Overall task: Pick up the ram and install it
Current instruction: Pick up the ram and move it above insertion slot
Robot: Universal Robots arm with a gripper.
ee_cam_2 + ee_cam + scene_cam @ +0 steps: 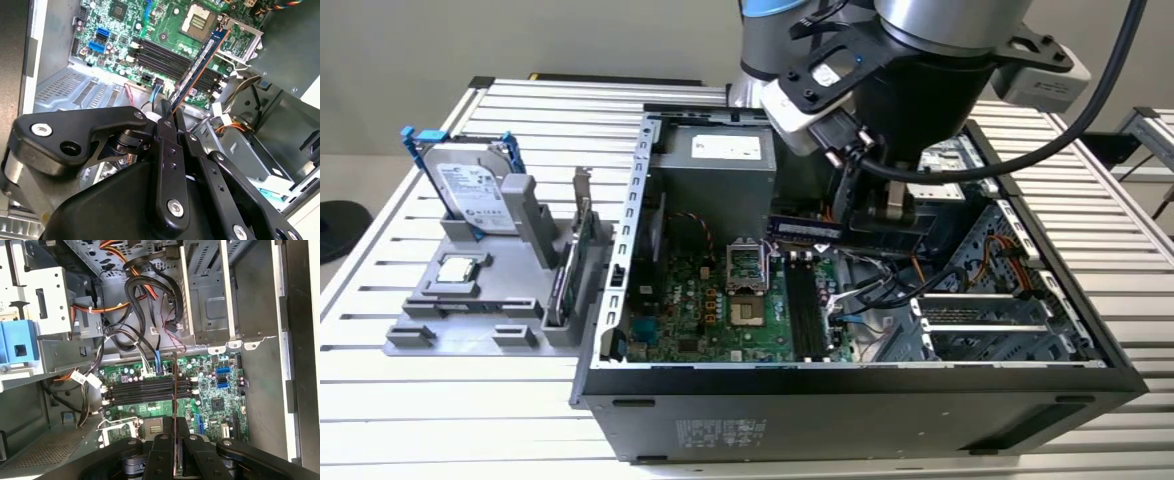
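My gripper [878, 212] is shut on the ram [806, 228], a thin dark stick that hangs inside the open computer case [854, 410], above the motherboard [720, 310]. In the second wrist view the ram [201, 59] sticks out from between the fingertips of the gripper [170, 114] and points across the black memory slots [165, 55]. In the first wrist view the ram [174, 390] shows edge-on as a thin line crossing the slots [140, 391], with the gripper [174, 434] closed around it. The ram stands well above the slots and at an angle to them.
On a grey holder [467, 330] at the exterior view's left stand a hard drive in a blue frame [467, 185], a processor chip [458, 270] and a card with a metal bracket [580, 250]. A power supply [714, 175] and loose cables [145, 295] crowd the case around the slots.
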